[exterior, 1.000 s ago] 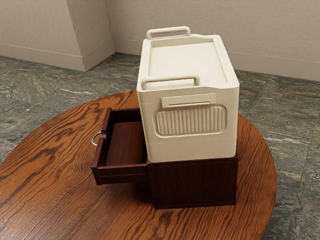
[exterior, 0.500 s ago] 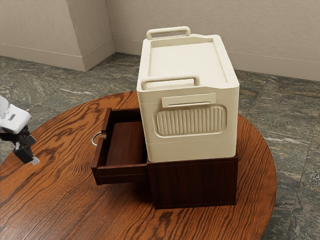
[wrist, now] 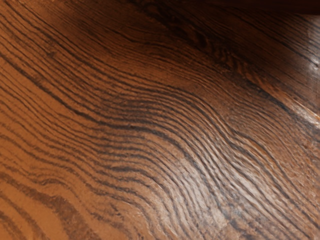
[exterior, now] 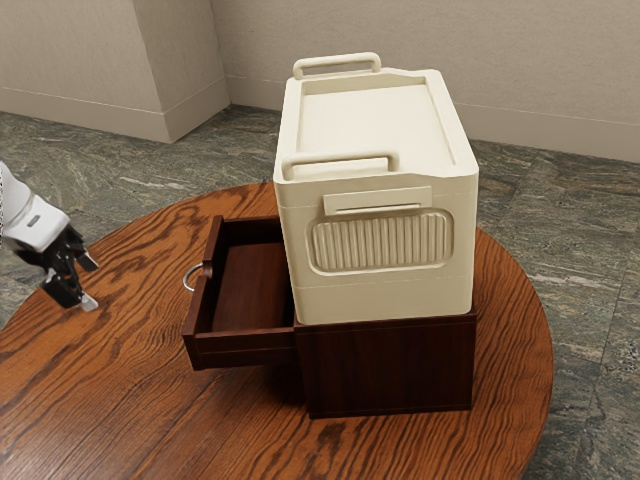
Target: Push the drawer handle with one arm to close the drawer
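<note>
There's room over the round brown wooden table [exterior: 120,390] between the black two-finger gripper [exterior: 91,283] and the curved silver handle [exterior: 186,276]. Past it, the dark wooden drawer [exterior: 245,348] and big cream box [exterior: 385,292] block the way.

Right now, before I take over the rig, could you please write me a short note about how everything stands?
Gripper: the black two-finger gripper is open and empty, above the round wooden table, short of the handle.
Things: the dark-brown wooden drawer stands out of its cabinet; the curved silver metal handle is on its front. A cream ribbed box sits on the cabinet.
Done: no closing yet; drawer open.
Left: reach the handle, push the drawer fully in.
</note>
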